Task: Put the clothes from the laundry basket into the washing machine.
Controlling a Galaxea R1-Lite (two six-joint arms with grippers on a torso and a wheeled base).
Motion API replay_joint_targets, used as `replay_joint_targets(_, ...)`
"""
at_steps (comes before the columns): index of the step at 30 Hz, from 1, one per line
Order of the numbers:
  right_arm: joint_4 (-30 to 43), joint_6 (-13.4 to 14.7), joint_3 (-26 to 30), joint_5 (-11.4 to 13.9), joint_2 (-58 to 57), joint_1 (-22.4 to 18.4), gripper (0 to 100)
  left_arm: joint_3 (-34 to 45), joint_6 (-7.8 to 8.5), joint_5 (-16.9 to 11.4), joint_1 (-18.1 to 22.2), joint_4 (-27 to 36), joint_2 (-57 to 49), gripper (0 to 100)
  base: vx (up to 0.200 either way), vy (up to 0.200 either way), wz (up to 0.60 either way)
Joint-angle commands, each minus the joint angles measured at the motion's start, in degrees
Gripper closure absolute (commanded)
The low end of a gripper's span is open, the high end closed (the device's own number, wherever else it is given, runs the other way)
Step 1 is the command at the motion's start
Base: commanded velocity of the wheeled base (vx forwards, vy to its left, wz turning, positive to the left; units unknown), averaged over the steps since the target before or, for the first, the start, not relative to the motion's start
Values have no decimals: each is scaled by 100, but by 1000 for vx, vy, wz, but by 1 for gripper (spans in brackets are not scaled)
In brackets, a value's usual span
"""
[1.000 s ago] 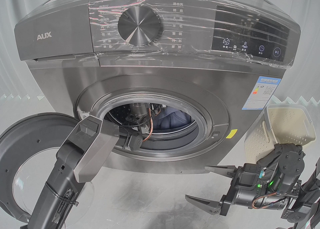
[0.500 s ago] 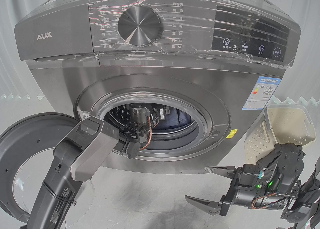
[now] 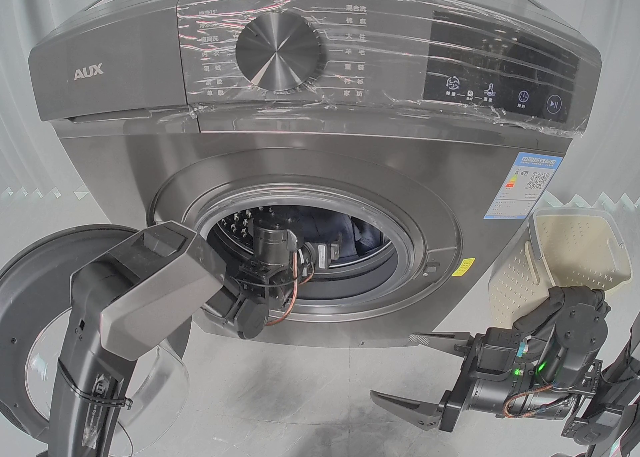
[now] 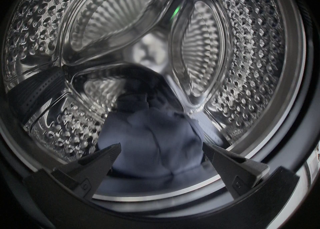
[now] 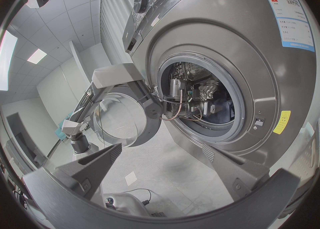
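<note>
The grey washing machine (image 3: 320, 165) stands with its round door (image 3: 40, 292) swung open to the left. A blue garment (image 4: 150, 146) lies at the bottom of the perforated steel drum (image 4: 253, 56); part of it shows through the opening in the head view (image 3: 360, 233). My left gripper (image 4: 161, 153) is open just inside the drum's mouth, its fingers apart and nothing between them, with the garment a little beyond. The left wrist (image 3: 273, 245) sits in the opening. My right gripper (image 3: 391, 366) is open and holds nothing, low in front of the cream laundry basket (image 3: 573, 258).
The basket leans by the machine's right side, its perforated inside facing me with no clothes visible. The open door (image 5: 116, 119) takes up the floor space at the left. Bare grey floor (image 3: 300, 392) lies between the two arms.
My left arm has drawn back out of the drum toward the left, its wrist now at the mouth of the opening. The blue garment stays inside. The right arm has not moved.
</note>
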Motion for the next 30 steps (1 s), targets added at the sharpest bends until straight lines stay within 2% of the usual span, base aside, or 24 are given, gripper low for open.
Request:
replay_joint_targets(1, -2, 7, 9, 3, -1, 2, 0, 1694, -6, -40, -327, -325, -1154, 0, 0, 0, 0)
replay_joint_targets(3, -2, 7, 9, 3, -1, 2, 0, 1808, -6, -40, -354, -352, -1224, 0, 0, 0, 0)
replay_joint_targets(9, -2, 7, 9, 3, -1, 2, 0, 2766, -32, -31, -758, -835, -1690, 0, 0, 0, 0)
replay_joint_targets(12, -2, 7, 9, 3, -9, 2, 0, 3197, -93, -14, -934, -914, -1945, 0, 0, 0, 0)
replay_joint_targets(15, 7, 24, 17, -5, -9, 2, 0, 3689, -287, -23, -1127, -958, -2402, 0, 0, 0, 0)
replay_joint_targets(19, -2, 33, 17, -14, -18, -34, 0, 4190, -753, -14, -1400, -976, -3105, 0, 0, 0, 0)
replay_joint_targets(21, 7, 42, 35, -146, -62, -77, 0, 4586, -876, -14, -1593, -958, -3623, 0, 0, 0, 0)
replay_joint_targets(27, -2, 103, 255, -357, -370, -253, 0, 5306, -849, 101, -1751, -976, -4362, 0, 0, 0, 0)
replay_joint_targets(30, 77, 86, 395, -497, -827, -631, 0, 5799, -832, 101, -1725, -976, -5003, 0, 0, 0, 0)
